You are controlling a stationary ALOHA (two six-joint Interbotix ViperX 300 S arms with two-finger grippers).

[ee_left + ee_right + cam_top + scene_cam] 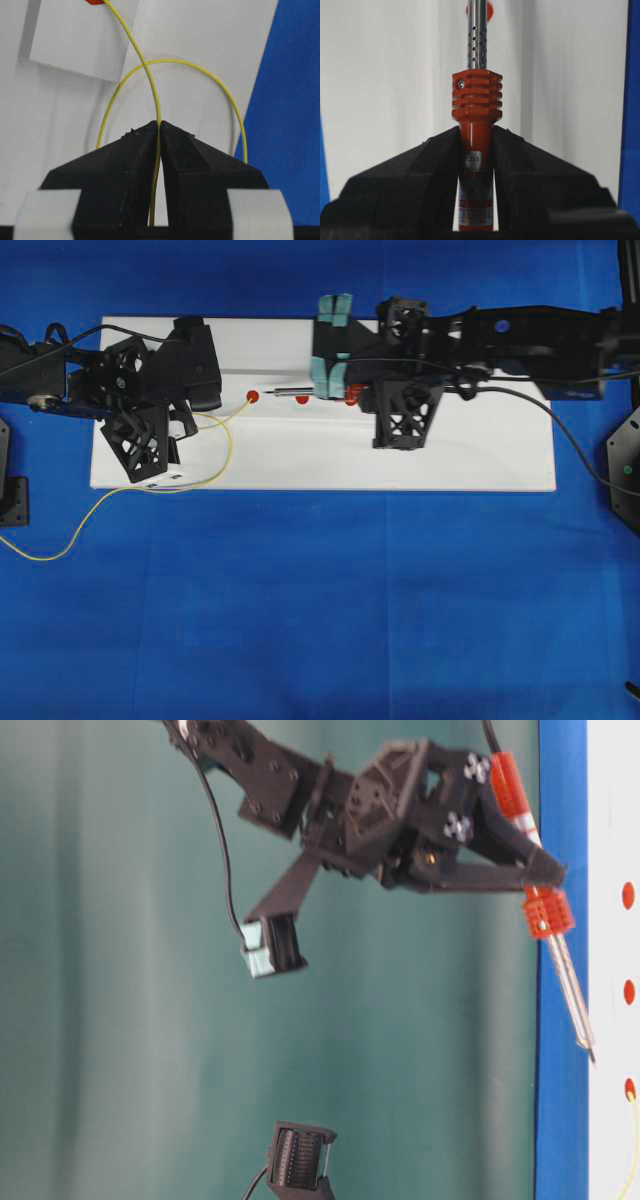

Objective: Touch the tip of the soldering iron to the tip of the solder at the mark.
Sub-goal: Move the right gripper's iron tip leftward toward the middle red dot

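My left gripper (160,125) is shut on the solder (145,70), a thin yellow wire pinched between the fingertips. The solder (229,445) loops over the white board, and its tip lies on the leftmost red mark (252,396). The right gripper (476,131) is shut on the soldering iron (476,100), gripping the red handle just behind the orange collar. In the overhead view the iron's silver shaft (288,393) points left, with its tip a short way right of that mark. At table level the iron (560,970) hangs tilted above the board, its tip apart from the solder (636,1140).
The white board (450,455) lies on blue cloth and carries two more red marks (302,399), one of them partly under the right gripper (352,392). The right gripper's own teal-padded jaw is by the iron. The iron's black cord (560,430) trails right. Loose solder trails off the board's left front.
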